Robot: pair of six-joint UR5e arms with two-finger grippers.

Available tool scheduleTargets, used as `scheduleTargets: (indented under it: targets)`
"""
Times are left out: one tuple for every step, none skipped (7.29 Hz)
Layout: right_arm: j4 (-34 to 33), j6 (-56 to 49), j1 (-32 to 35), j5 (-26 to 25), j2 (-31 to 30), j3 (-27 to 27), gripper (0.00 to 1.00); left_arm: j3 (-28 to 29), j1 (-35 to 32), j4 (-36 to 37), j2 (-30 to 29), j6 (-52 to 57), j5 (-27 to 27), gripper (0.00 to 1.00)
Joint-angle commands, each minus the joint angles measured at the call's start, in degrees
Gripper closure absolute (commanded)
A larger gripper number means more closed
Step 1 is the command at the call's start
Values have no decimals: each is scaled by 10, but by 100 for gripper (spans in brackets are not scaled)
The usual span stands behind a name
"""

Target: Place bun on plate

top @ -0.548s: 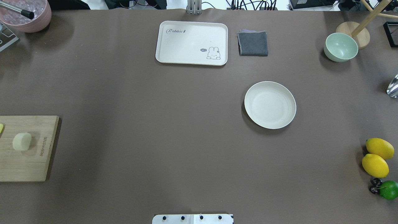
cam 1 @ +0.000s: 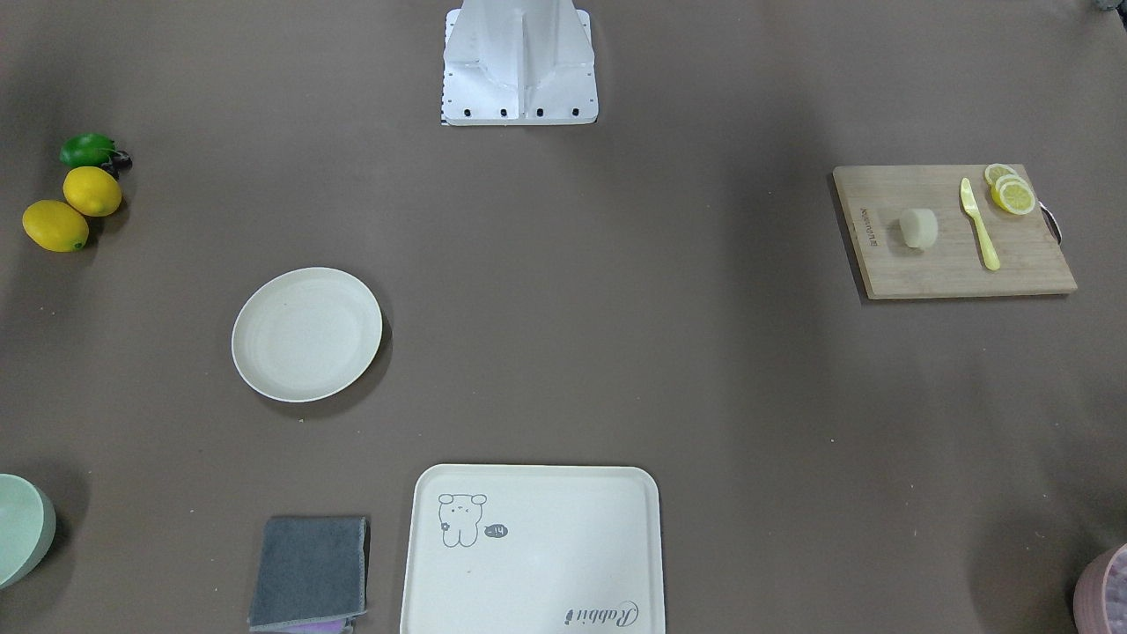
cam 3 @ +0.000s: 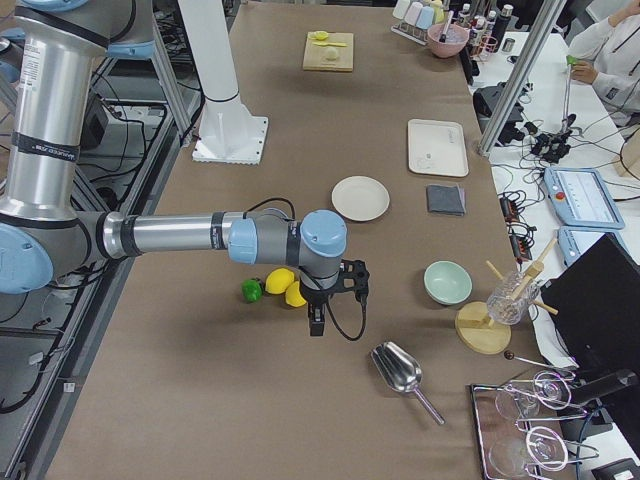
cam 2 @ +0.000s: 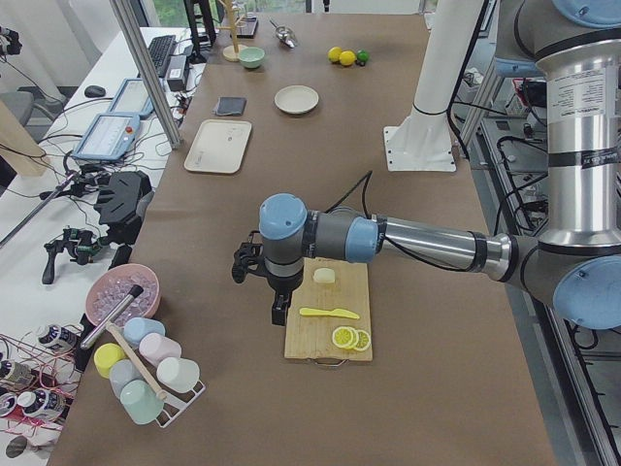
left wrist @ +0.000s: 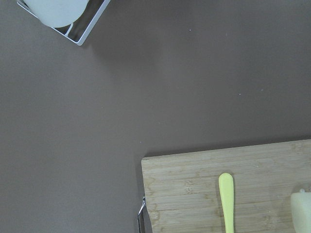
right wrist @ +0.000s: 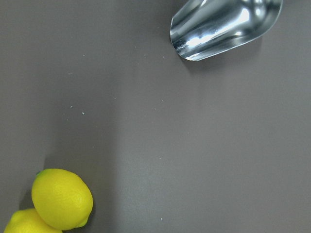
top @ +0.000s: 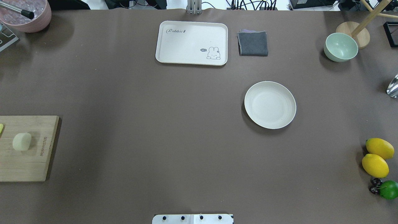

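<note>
The bun lies on a wooden cutting board at the table's left edge; it also shows as the bun and the bun. The plate sits empty right of centre, seen again as the plate. My left gripper points down just off the board's outer edge, a short way from the bun; I cannot tell if it is open or shut. My right gripper hangs beside the lemons, and I cannot tell its state either. Neither gripper shows in the overhead or front views.
A yellow knife and lemon slices share the board. A rabbit tray, grey cloth and green bowl stand at the back. Lemons, a lime and a metal scoop lie right.
</note>
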Motion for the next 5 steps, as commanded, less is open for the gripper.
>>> scheduleTargets:
  targets:
    - [51,4,3,10,-1,-1,0,-4,-1,-24,-10,-3,-1,2]
    - [93,10,8,19,3,8,0,-2,-1,-48,-10,-3,1,2]
    - [141,49,10,22,3,8,0,0,-1,-82,-10,-4,0,2]
    - [204,72,11,24,-1,12,0,20,-1,-153,-35,-6,7,2]
    - [239,141,10,27,5,13,0,45,-1,-178,-50,-9,4,2]
